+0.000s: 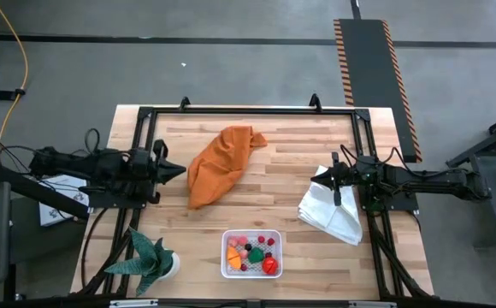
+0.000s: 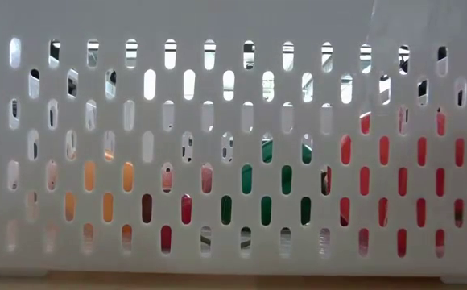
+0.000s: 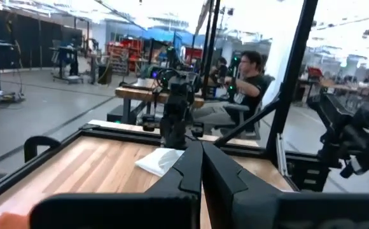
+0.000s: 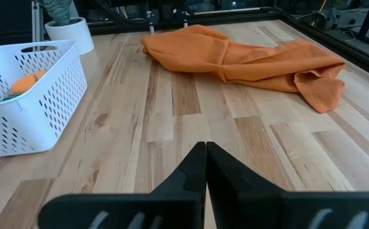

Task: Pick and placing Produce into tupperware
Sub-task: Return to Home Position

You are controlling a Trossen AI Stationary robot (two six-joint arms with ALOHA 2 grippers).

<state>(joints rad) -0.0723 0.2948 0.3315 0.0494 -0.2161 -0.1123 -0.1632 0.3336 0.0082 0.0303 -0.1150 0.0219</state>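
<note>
The tupperware (image 1: 225, 257) is a small white box with rounded corners, and its walls are full of little slots. It sits in the middle of the counter (image 1: 274, 145), close to the front edge. The Produce (image 1: 253, 252) lies inside it: tiny red, pink, green and orange pieces, packed close together.

Bare wood lies on both sides of the box. A small plant (image 1: 152, 259) stands near it by the front edge. An orange cloth (image 1: 221, 164) lies behind the box, apart from it.

The left gripper (image 1: 180, 171) hangs at the left side, fingers pressed together, holding nothing. The right gripper (image 1: 327, 178) hangs at the right side, by a white cloth (image 1: 335, 216). It is closed and empty too.
</note>
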